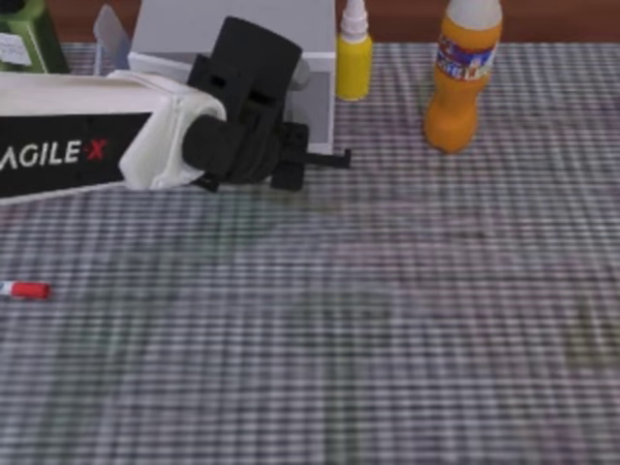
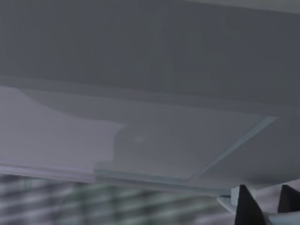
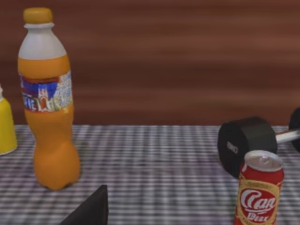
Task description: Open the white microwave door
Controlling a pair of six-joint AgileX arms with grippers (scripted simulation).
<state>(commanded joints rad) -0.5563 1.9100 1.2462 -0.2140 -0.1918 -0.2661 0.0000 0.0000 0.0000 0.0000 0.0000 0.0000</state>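
At the table's far left edge, the left gripper [image 1: 291, 160] meets the white microwave [image 1: 242, 29].
Whether its fingers are spread cannot be told; the microwave door [image 2: 154, 145] fills the left wrist view, beside a yellow bottle [image 1: 355, 53].

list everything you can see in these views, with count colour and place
white microwave: 1, white-grey, far edge of the table, left of centre
microwave door: 1, grey window, fills the left wrist view; open or closed cannot be told
yellow bottle: 1, yellow with white cap, just right of the microwave
orange soda bottle: 1, orange, upright, right of the yellow bottle
red can: 1, red, right wrist view only
dumbbell: 1, black, behind the can
marker: 1, red and white, left edge of the table
green object: 1, far left corner
table: 1, grey checked cloth
left gripper: black, at the microwave's front
right gripper: only a dark finger tip shows
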